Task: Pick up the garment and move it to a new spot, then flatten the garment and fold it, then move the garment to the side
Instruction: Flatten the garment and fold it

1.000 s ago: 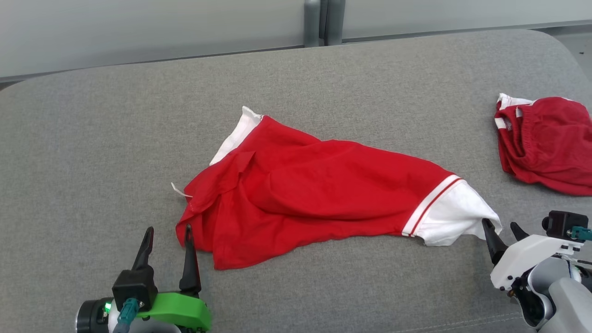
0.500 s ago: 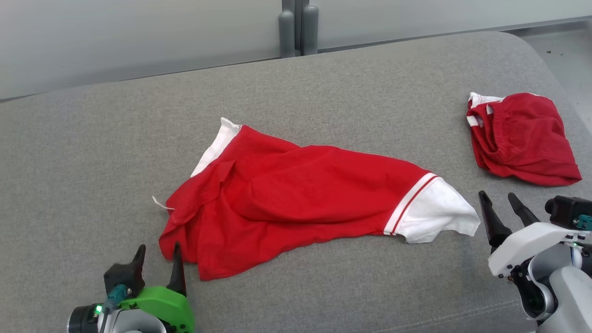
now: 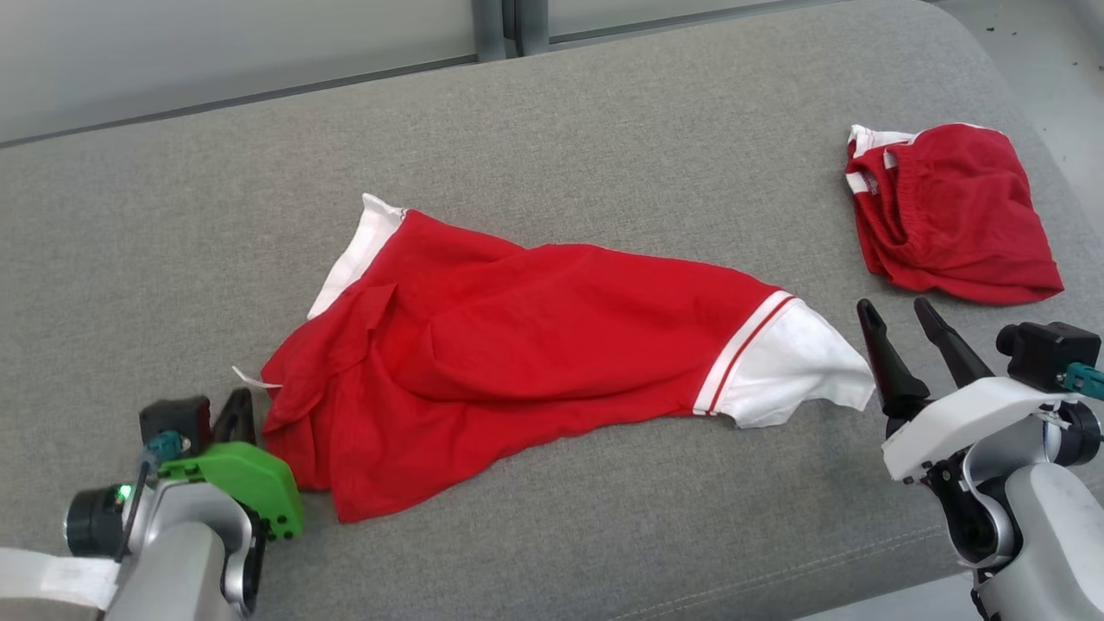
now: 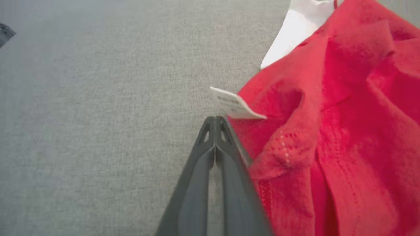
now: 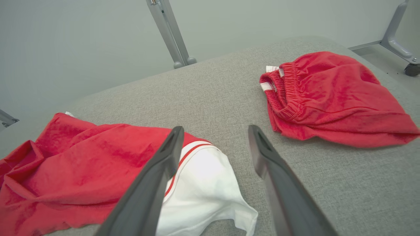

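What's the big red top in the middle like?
The red garment is a thin, wrinkly top with white sleeve ends, one edged by a red stripe, and a small white label. It lies crumpled on the grey cushion. The shut left end effector touches its edge by the label; the open right end effector sits beside its white sleeve.

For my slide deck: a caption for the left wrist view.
Shut left gripper beside the red garment, near its white label, on the grey cushion.
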Tool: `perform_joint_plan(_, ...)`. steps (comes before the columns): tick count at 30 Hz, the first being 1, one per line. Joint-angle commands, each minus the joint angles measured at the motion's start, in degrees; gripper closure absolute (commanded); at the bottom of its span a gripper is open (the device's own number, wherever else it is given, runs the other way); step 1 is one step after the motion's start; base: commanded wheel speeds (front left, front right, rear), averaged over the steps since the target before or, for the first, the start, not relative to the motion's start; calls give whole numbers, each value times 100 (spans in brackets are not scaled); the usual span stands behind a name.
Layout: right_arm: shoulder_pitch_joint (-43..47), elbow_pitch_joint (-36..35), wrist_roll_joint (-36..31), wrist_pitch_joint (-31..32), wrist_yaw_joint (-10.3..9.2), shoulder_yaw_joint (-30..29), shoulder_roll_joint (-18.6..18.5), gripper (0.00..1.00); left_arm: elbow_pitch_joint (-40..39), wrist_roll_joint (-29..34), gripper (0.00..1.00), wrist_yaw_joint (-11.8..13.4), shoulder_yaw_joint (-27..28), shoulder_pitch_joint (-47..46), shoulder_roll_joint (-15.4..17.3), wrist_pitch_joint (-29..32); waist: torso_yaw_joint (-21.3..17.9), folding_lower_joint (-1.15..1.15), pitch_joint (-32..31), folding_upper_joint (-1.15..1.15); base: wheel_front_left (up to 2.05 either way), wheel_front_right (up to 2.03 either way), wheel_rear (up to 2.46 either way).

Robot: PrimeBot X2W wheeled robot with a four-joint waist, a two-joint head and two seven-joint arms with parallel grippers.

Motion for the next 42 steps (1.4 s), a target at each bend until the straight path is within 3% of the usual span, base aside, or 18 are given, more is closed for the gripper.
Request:
perform_joint_plan(1, -8, -33, -44, -31, 0, -42, -2, 0, 26, 70, 100, 44, -16, -198, 78, -102, -46, 0, 62, 0, 0, 0, 0)
perform_joint_plan(8, -68, -132, -140, -94, 0, -105, 101, 0, 50, 428, 100, 140, -123, -1043, 354, -493, -87, 0, 191, 0, 0, 0, 0)
perform_joint_plan(13, -81, -129, -162, -132, 0, -91, 159, 0, 66, 392, 96, -30, -203, -1345, 312, -486, -116, 0, 273, 0, 0, 0, 0)
perform_joint_plan(17, -60, -83, -179, -161, 0, -118, 167, 0, 77, 361, 29, -122, -293, -1410, 208, -477, -111, 0, 291, 0, 0, 0, 0)
perform_joint_plan(18, -60, -83, -179, -161, 0, -118, 167, 0, 77, 361, 29, -122, -293, -1410, 208, -477, -111, 0, 291, 0, 0, 0, 0)
perform_joint_plan(19, -59, -76, -181, -154, 0, -123, 170, 0, 85, 349, 5, -138, -313, -1402, 176, -465, -107, 0, 289, 0, 0, 0, 0)
perform_joint_plan(20, -54, -70, -187, -157, 0, -132, 172, 0, 90, 331, 0, -172, -335, -1387, 142, -452, -102, 0, 285, 0, 0, 0, 0)
perform_joint_plan(29, 83, -70, -243, -151, 0, -232, 206, 0, -56, 57, 0, -328, -354, -888, 21, -233, 3, 0, 148, 0, 0, 0, 0)
perform_joint_plan(37, 206, -77, -250, -145, 0, -338, 242, 0, -876, -265, 0, -485, -354, 87, 173, 131, 136, 0, 86, 0, 0, 0, 0)
perform_joint_plan(42, 201, -77, -276, -108, 0, -336, 263, 0, -1380, -369, 0, -405, -383, 513, 267, 474, 197, 0, 90, 0, 0, 0, 0)
